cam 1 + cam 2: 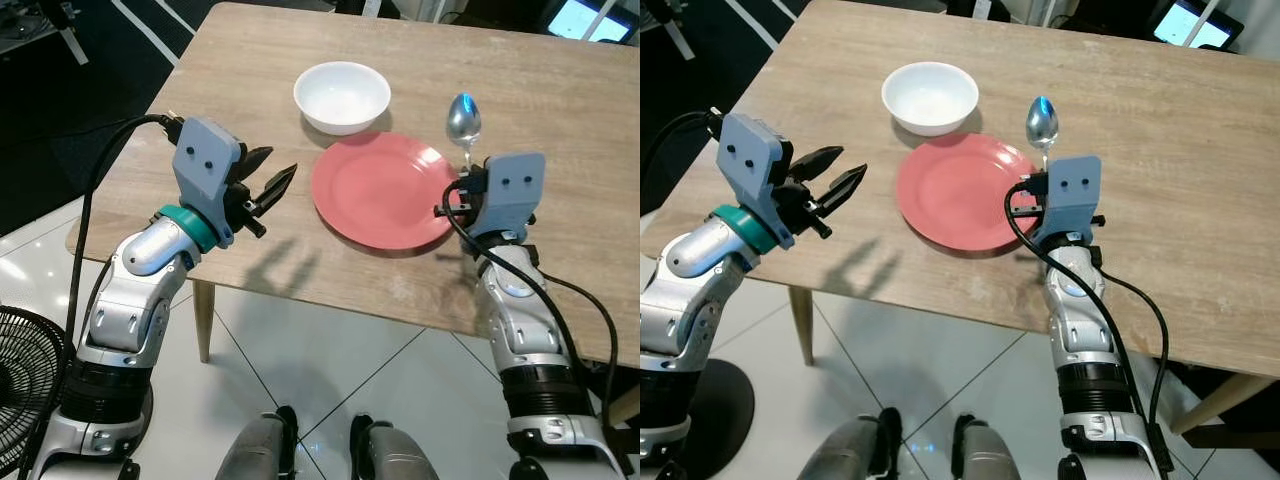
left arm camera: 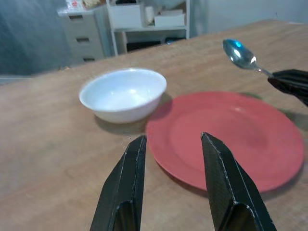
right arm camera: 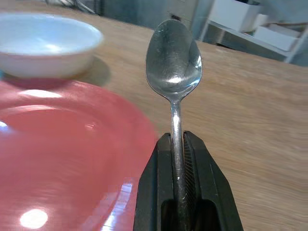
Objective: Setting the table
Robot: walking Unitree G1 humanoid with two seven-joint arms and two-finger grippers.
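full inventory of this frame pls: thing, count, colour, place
table: 1, light wood, in front of the robot
bowl: 1, white, on the table beyond the plate
plate: 1, red, on the table near its front edge
spoon: 1, silver, held by its handle beside the plate's right rim, bowl end pointing away
fan: 1, black, on the floor at far left
left pincer: 1, black, open, above the table left of the plate
right pincer: 1, black, shut on the spoon

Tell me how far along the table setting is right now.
Done: the red plate and white bowl sit on the table. In hand: the right claw is shut on the spoon, just right of the plate. Left: setting the spoon down. The left claw hovers open.
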